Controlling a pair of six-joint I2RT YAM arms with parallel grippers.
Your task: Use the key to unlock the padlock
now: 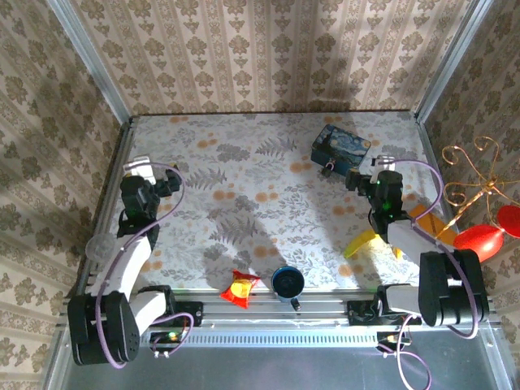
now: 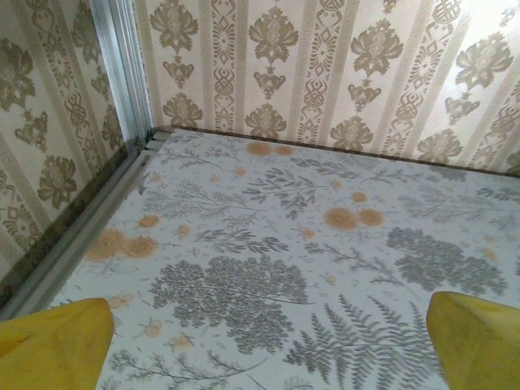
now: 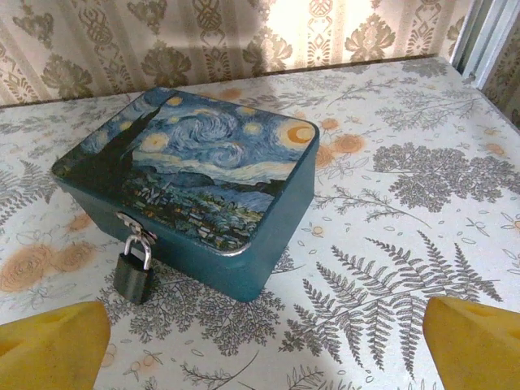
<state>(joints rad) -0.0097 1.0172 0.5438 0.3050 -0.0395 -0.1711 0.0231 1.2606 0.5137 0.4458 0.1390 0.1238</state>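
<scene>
A blue starry-night tin sits upper right on the fern-printed counter. Along the lower edge lie a red-and-yellow packet and a dark blue cup; a yellow piece lies lower right.

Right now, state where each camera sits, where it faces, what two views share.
Top external: above and behind, looking down on table; left arm, right arm show.
Left wrist: on left arm, facing far left corner; open left end effector shows.
Right wrist: on right arm, facing blue tin and padlock; open right end effector shows.
Shared: top external, right wrist both show tin, padlock.
</scene>
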